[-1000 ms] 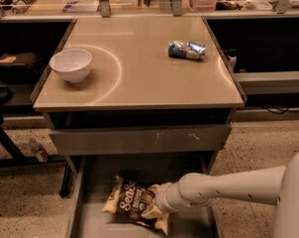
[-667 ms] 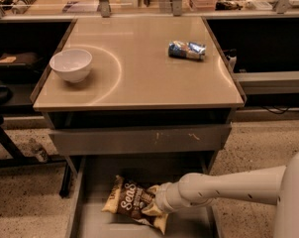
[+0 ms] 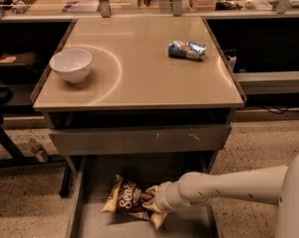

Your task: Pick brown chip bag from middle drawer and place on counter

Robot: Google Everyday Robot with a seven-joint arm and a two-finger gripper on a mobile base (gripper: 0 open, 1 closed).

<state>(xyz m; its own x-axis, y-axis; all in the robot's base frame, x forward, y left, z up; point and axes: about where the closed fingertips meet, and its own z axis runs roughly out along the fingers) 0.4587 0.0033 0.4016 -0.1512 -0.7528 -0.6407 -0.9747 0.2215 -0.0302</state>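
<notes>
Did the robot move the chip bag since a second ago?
Little changed, except that the gripper has closed. The end effector is still at the right edge of the brown chip bag in the middle drawer. The bowl and blue packet sit on the counter as before.

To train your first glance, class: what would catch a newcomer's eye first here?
The thick white robot arm reaches in from the right, its pincer at the crinkly dark-brown chip bag in the open grey metal drawer. Above, the glossy beige counter carries a round white bowl at left and a small blue-and-white packet at back right.
</notes>
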